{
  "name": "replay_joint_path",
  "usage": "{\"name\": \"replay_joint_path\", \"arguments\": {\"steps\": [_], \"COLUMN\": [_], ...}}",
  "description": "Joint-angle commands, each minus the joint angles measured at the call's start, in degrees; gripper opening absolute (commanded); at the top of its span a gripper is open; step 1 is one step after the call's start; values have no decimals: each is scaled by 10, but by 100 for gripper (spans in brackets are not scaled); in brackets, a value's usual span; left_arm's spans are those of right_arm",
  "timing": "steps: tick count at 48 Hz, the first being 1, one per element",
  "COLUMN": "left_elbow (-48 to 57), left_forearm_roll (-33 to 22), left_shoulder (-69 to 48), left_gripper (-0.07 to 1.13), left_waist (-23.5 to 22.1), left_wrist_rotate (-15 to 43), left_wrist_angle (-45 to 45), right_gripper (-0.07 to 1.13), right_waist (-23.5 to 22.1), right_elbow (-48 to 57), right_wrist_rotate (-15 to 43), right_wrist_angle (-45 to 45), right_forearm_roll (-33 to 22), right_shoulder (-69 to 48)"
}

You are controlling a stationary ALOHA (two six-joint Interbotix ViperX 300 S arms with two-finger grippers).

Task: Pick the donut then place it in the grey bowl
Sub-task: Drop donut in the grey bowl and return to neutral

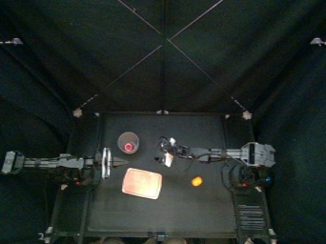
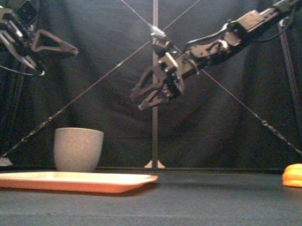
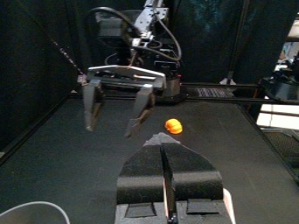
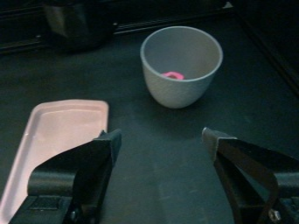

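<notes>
From above, the grey bowl [image 1: 129,145] is standing toward the back left corner of the table [image 1: 192,212], with a spot of pink showing inside it. The pink tray [image 1: 141,182] is lying in front of it, nearer the front edge, and an orange toy [image 1: 196,179] is sitting apart from the tray, toward the right edge. The right gripper [image 1: 170,152] is reaching in near the bowl. The left gripper [image 1: 102,164] is resting by the left edge.

From the front, the right gripper is hanging high above the table with its jaws spread and nothing between them.

The left wrist view is showing the left gripper's jaws pressed together on nothing.

The right wrist view is looking down between widely parted, empty jaws at the bowl. The donut [image 4: 174,75] is lying on the bowl's bottom.

The placing looks done. Pulling the right arm back seems to be all that is left.
</notes>
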Motion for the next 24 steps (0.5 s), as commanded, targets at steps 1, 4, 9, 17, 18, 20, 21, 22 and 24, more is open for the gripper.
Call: {"name": "replay_joint_path", "arguments": {"steps": [1,4,9,17,18,20,21,22,24], "left_elbow": [-5,-3,1,3,3,4,4,4,4], "left_forearm_roll": [1,-2,-11,-18,-18,-18,-18,-18,-18], "left_shoulder": [3,2,2,2,2,2,3,2,3], "left_gripper": [-1,-1,-1,-1,-1,-1,-1,-1,-1], "left_waist": [0,0,0,-1,-2,-2,-2,-2,-3], "left_wrist_rotate": [-2,-3,-3,-2,-2,-2,-2,-2,-2], "left_wrist_angle": [-5,-5,-5,-5,-5,-5,-5,-5,-5], "right_gripper": [106,106,106,106,106,106,106,106,106], "right_waist": [13,22,30,36,36,36,37,36,39], "right_elbow": [59,104,162,234,240,251,256,263,271], "right_wrist_rotate": [2,2,1,1,1,1,1,1,2], "right_wrist_angle": [-62,-115,-192,-253,-256,-257,-258,-258,-257], "right_forearm_roll": [17,30,47,54,54,54,55,54,55], "right_shoulder": [-63,-89,-115,-142,-146,-152,-155,-160,-167]}}
